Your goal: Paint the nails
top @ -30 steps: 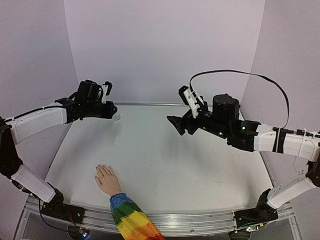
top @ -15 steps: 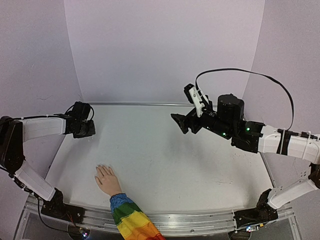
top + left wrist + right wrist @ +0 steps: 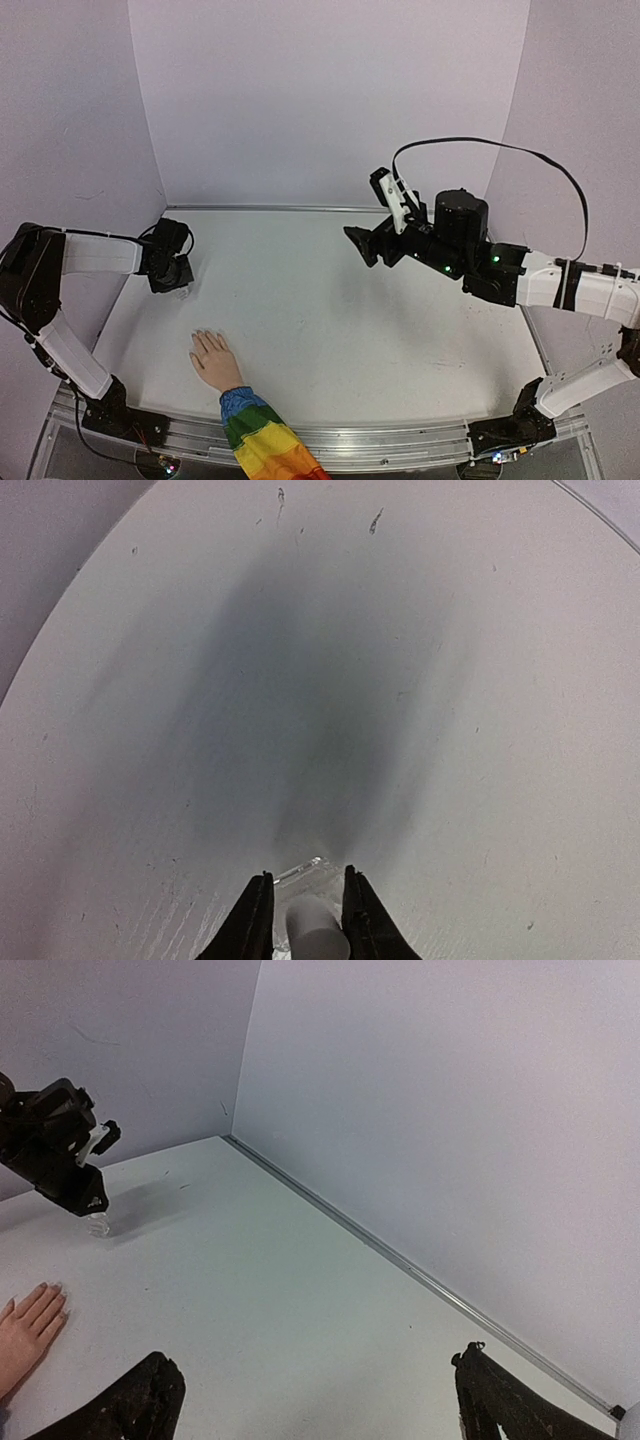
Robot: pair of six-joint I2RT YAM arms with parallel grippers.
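Observation:
The mannequin hand (image 3: pixel 212 358) lies palm down at the front left, its rainbow sleeve (image 3: pixel 262 442) running off the near edge. Its pale nails (image 3: pixel 205 334) point to the back; they also show in the right wrist view (image 3: pixel 48 1290). My left gripper (image 3: pixel 178 283) is low at the left side of the table, shut on a small clear bottle with a white cap (image 3: pixel 316 932). The bottle's glass base (image 3: pixel 97 1224) is at or just above the surface, behind the hand. My right gripper (image 3: pixel 358 246) is open and empty, raised over the back middle.
A white table (image 3: pixel 330 310) with a metal rail along its back edge (image 3: pixel 300 208). Pale purple walls close in the left, back and right. The right arm's black cable (image 3: pixel 480 145) loops above it.
My left arm has swung down and to the left, bringing the bottle from mid-air to the table surface. My right gripper has shifted slightly up and right.

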